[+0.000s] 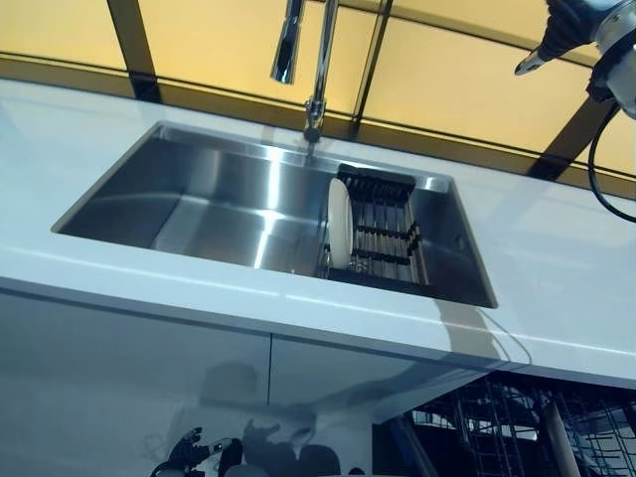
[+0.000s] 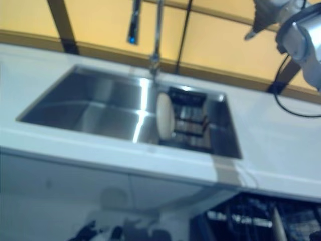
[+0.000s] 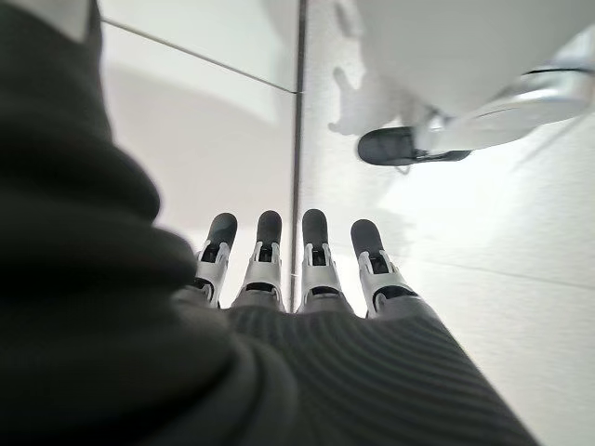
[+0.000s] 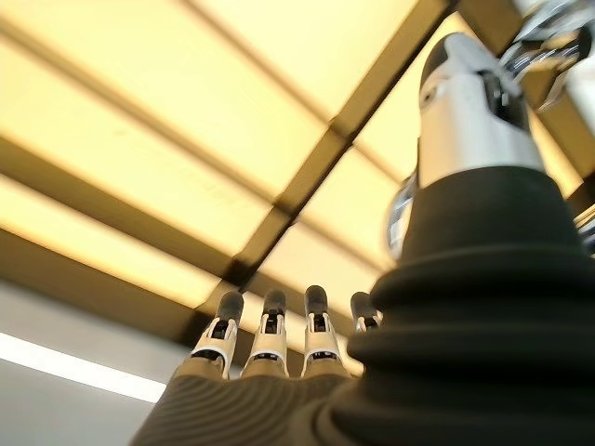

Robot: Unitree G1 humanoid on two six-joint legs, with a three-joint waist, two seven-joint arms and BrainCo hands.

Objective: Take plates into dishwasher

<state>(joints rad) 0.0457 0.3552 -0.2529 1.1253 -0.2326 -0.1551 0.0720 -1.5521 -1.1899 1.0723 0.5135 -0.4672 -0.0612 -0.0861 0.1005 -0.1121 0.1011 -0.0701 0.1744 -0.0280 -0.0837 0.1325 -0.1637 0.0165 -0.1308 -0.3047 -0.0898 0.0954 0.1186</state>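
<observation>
A single white plate (image 1: 339, 223) stands upright on edge in the black dish rack (image 1: 383, 231), at the rack's left end, and the rack sits in the right part of the steel sink (image 1: 199, 204) set into the white bench (image 1: 556, 278). The tap (image 1: 298, 50) rises from the sink's far rim, just behind the plate. The right hand (image 1: 556, 35) is raised at the upper right of the head views, above the far right part of the bench and well apart from the plate; in its wrist view its fingers (image 4: 270, 334) are straight and hold nothing, pointing toward the yellow panels behind the bench. The left hand (image 3: 307, 279) hangs low before the white cabinet front beneath the bench's near edge, also well apart from the plate; its fingers (image 3: 265, 255) are straight and hold nothing. Neither hand touches the plate. Below the bench's near right corner, the wire dishwasher rack (image 1: 517, 422) is in view, with a pale plate-like edge (image 1: 558, 437) standing in it.
</observation>
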